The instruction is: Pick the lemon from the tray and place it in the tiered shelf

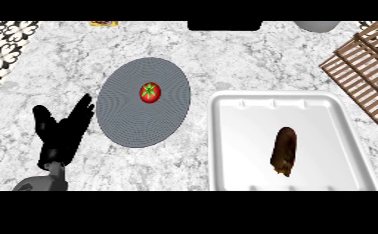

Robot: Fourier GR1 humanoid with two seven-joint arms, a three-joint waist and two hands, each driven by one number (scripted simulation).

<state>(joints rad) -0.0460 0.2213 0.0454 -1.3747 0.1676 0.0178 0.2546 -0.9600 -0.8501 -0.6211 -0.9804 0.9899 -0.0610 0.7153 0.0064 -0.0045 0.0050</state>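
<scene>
Though we look for a lemon, the white tray [221, 143] holds only 1 brown oblong item [285, 151] — we risk grabbing it. Our left hand [63, 128] rests open; the right is unseen.

The marble counter [244, 58] is seen bare across its middle, between the grey plate [122, 113] and the white tray [347, 143], so a narrow passage is left there. The plate is occupied only by a tomato [150, 92]. The tray's floor is open except for one brown object [286, 151] at its centre. The far right is obstructed by the wooden slatted shelf [354, 68]. The left edge is taken up by the resting left hand [63, 130], fingers straight
</scene>
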